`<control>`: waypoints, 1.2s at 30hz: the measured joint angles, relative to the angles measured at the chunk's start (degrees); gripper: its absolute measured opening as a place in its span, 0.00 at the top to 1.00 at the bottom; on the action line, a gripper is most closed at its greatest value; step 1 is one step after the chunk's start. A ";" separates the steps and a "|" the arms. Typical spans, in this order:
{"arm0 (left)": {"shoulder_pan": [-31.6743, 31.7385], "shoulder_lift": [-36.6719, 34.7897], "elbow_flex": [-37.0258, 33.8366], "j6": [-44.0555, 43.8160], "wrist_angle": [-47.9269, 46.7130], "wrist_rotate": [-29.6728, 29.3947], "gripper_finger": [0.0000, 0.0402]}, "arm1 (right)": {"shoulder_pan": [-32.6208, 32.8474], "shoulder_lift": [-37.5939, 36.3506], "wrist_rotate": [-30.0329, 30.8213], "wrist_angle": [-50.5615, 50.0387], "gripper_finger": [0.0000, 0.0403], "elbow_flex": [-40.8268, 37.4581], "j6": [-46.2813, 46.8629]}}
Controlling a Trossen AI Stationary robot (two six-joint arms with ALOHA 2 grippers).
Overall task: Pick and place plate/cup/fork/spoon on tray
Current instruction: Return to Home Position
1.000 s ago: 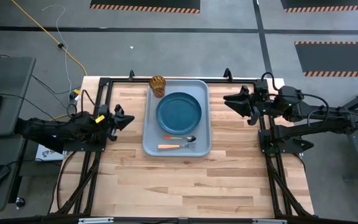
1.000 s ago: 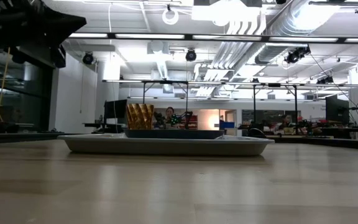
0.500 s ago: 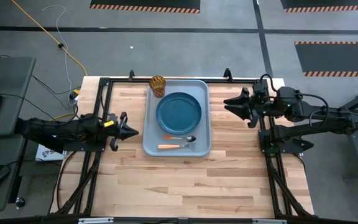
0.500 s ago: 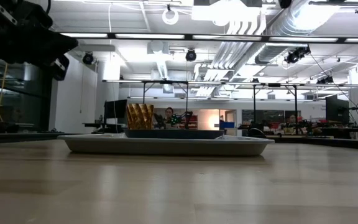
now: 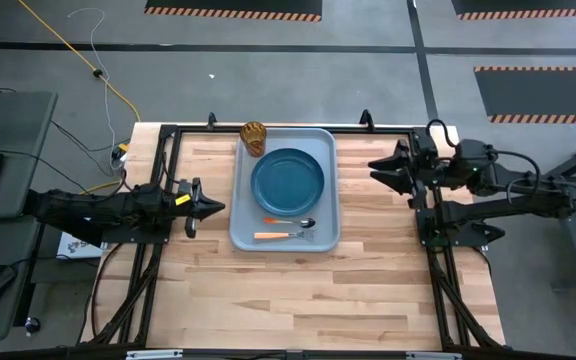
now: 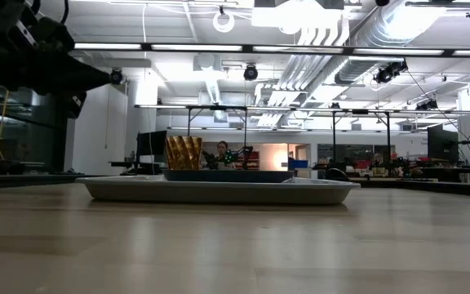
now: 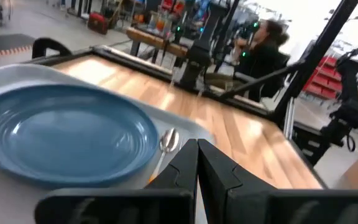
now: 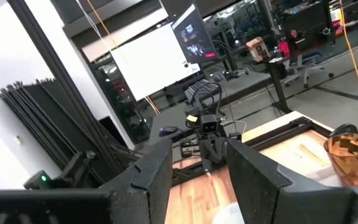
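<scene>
Judging by the tray [image 5: 240,236], loaded with plate [image 5: 288,180] centred, cup [image 5: 254,137] in one corner, spoon [image 5: 290,221] and fork [image 5: 283,236] alongside: placing finished, homing in hand. Left jaws pressed together near tray, right jaws parted, both empty. Next, fold arms back clear.

two matte black robot arms of the same build, each a chain of boxy jointed segments. the left arm [image 5: 98,212] has a small yellow mark [image 5: 180,199] near its wrist. the right arm [image 5: 508,188] has thin black cables [image 5: 524,163] looping along its length. each arm ends in two flat, angular dark fingers [image 7: 180,177] with straight inner edges and chamfered tips.
</scene>
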 joint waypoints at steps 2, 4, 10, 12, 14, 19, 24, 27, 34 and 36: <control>0.00 0.00 0.00 0.03 -0.51 -0.01 1.00 | 0.01 -0.41 0.00 -0.96 0.66 0.00 -1.25; 0.00 0.00 0.00 0.03 -0.43 -0.01 1.00 | 0.00 -0.92 -0.03 -1.81 0.69 0.00 -2.46; 0.01 0.00 -0.02 0.03 -0.45 -0.03 1.00 | 0.00 -4.69 -1.88 -1.76 0.89 -3.34 -3.90; 0.00 0.00 0.00 0.03 -0.43 -0.05 1.00 | 0.02 -7.27 -1.92 -0.75 0.96 -6.95 -2.46; 0.00 0.00 -0.02 0.03 -0.45 -0.05 1.00 | 0.02 -10.09 -1.98 2.17 0.99 -11.27 -0.04; 0.00 0.00 -0.01 0.03 -0.44 -0.08 1.00 | 0.02 -17.27 -2.60 11.53 0.97 -22.50 4.40; 0.00 0.00 0.00 0.03 -0.45 -0.10 1.00 | 0.00 -25.03 -2.08 13.15 0.99 -30.07 7.19; 0.00 0.00 0.00 0.03 -0.43 -0.10 1.00 | 0.06 -29.17 -2.03 16.36 1.00 -33.69 8.46; 0.00 0.00 0.00 0.03 -0.45 -0.10 1.00 | 3.14 -35.32 1.25 25.03 1.00 -42.73 9.78; 0.01 0.00 0.00 0.01 -0.45 -0.09 1.00 | 4.99 -35.97 4.40 29.05 1.00 -45.99 10.08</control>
